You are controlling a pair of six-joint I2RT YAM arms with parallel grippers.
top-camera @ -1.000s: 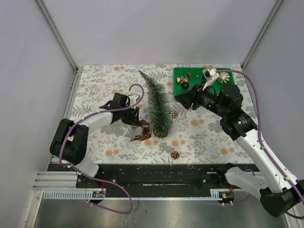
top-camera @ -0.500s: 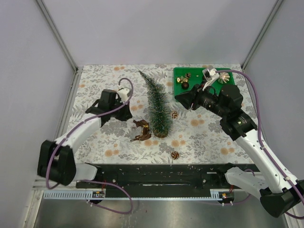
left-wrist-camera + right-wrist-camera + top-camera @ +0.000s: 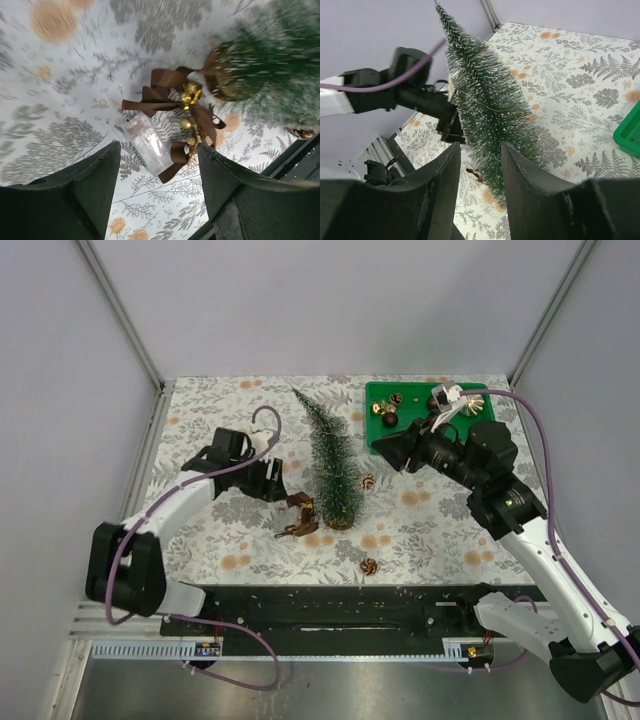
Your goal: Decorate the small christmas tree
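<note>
The small christmas tree (image 3: 333, 465) stands upright mid-table, dark green with frosty tips; it also shows in the right wrist view (image 3: 490, 105) and at the top right of the left wrist view (image 3: 280, 65). A brown ribbon bow with gold beads (image 3: 297, 516) and a clear plastic piece (image 3: 147, 142) lie at its base. My left gripper (image 3: 272, 483) is open and empty, just left of the bow (image 3: 175, 110). My right gripper (image 3: 388, 450) is open and empty, right of the tree.
A green plastic tray (image 3: 378, 395) with several ornaments sits at the back right. Two small pinecones lie on the floral cloth, one (image 3: 368, 481) right of the tree, one (image 3: 369, 566) near the front edge. Grey walls enclose the table.
My left arm swung away to the left, then came back right toward the bow. The right arm shifted slightly. The tree and bow have not moved.
</note>
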